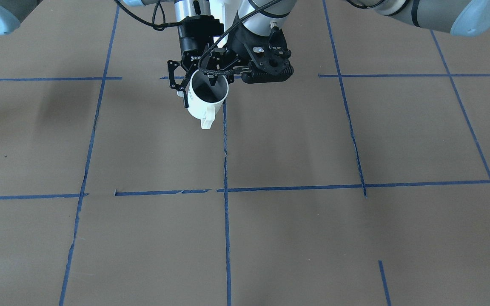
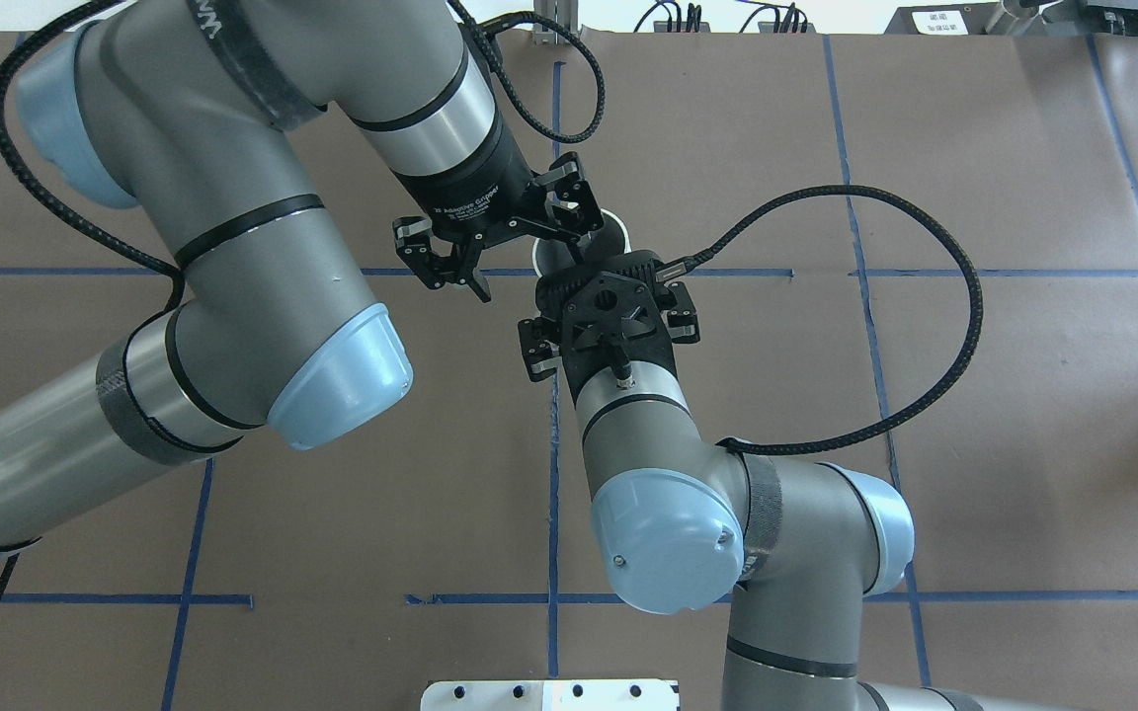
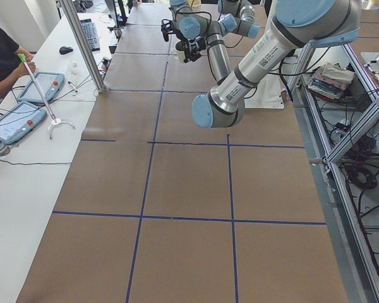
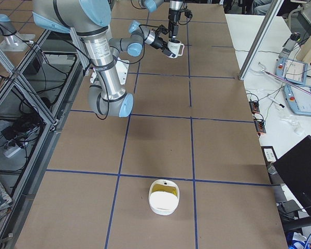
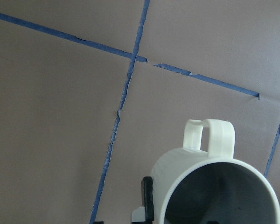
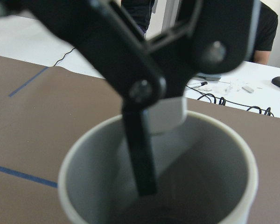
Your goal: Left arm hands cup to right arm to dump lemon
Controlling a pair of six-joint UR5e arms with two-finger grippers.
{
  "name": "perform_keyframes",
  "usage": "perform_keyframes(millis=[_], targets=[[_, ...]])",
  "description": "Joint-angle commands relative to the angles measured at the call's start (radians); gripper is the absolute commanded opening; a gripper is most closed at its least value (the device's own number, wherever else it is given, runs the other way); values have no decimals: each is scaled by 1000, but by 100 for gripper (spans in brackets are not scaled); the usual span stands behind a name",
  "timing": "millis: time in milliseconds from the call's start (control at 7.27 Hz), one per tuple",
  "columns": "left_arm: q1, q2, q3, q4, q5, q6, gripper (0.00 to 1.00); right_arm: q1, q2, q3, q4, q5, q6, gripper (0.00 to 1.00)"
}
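Observation:
The white cup (image 1: pixel 209 97) hangs upright above the table, handle toward the operators' side. The left gripper (image 1: pixel 195 90), pointing straight down, is still closing on the cup's wall, with one thin finger (image 6: pixel 140 154) inside and one outside (image 5: pixel 145 200). The right gripper (image 1: pixel 229 69), with the looping braided cable, reaches in slanting down from the robot's side and sits right against the cup (image 2: pixel 620 235). It most likely holds the cup. The right wrist view looks into the grey inside of the cup (image 6: pixel 200 177). No lemon shows.
The brown paper table (image 1: pixel 296 238) carries a grid of blue tape lines. A white bowl with yellow inside (image 4: pixel 163 196) stands far off toward the table's right end. Operators' desks with tablets (image 3: pixel 41 85) run along the far side.

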Motion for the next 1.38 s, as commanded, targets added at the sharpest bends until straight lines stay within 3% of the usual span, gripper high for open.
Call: perform_keyframes(millis=[0, 413, 550, 688, 826, 963, 1239], targets=[[1, 4, 1, -1, -2, 9, 66, -4, 0, -1, 7, -2, -22, 47], [1, 5, 1, -1, -1, 9, 44, -8, 3, 0, 9, -2, -44, 51], [1, 5, -1, -1, -1, 9, 33, -11, 2, 0, 9, -2, -45, 52], [1, 5, -3, -1, -1, 9, 15, -13, 0, 2, 9, -6, -45, 56], [1, 8, -6, 1, -1, 9, 1, -17, -10, -4, 62, -8, -60, 91], [1, 11, -10, 2, -1, 8, 0, -31, -13, -24, 126, -8, -120, 100], [1, 11, -19, 4, -1, 8, 0, -34, -23, -87, 184, -23, -134, 100]])
